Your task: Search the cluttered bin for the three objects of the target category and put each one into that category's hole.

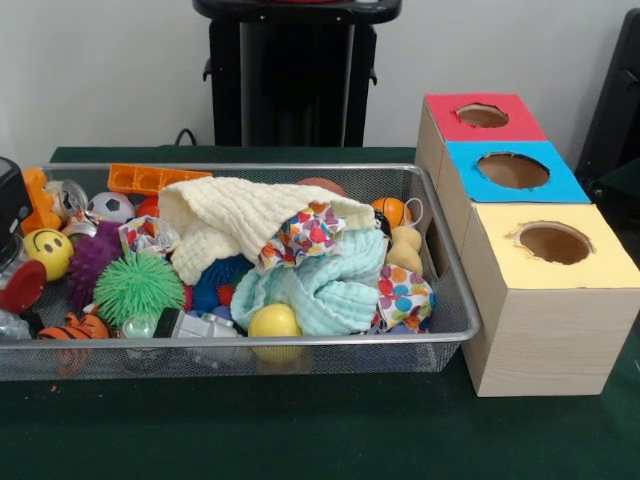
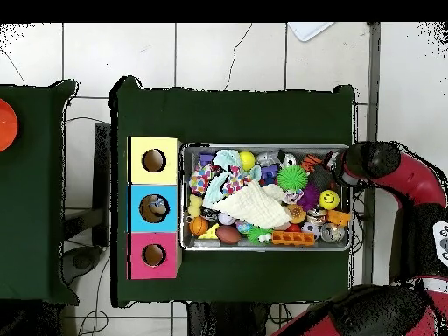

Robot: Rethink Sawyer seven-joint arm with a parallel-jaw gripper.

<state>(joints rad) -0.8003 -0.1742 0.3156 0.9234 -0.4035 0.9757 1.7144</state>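
The cluttered bin (image 1: 300, 341) is a silver wire-mesh basket on the green table, also in the overhead view (image 2: 185, 243). It holds a cream cloth (image 1: 240, 215), a light blue cloth (image 1: 320, 288), a patterned cloth (image 1: 305, 235), a yellow ball (image 1: 273, 321), a green spiky ball (image 1: 138, 287), a smiley ball (image 1: 47, 250) and a soccer ball (image 1: 110, 207). Beside it stand red (image 1: 480, 118), blue (image 1: 512, 172) and yellow (image 1: 553, 245) topped boxes, each with a hole. My gripper (image 1: 10, 205) is a black shape at the bin's end away from the boxes (image 2: 347, 171).
The robot pedestal (image 1: 295, 70) stands behind the bin. Something lies inside the blue box's hole (image 2: 156, 206). A second green table with an orange round object (image 2: 4, 125) is beyond the boxes. My red arm (image 2: 411, 184) curves beside the bin's end.
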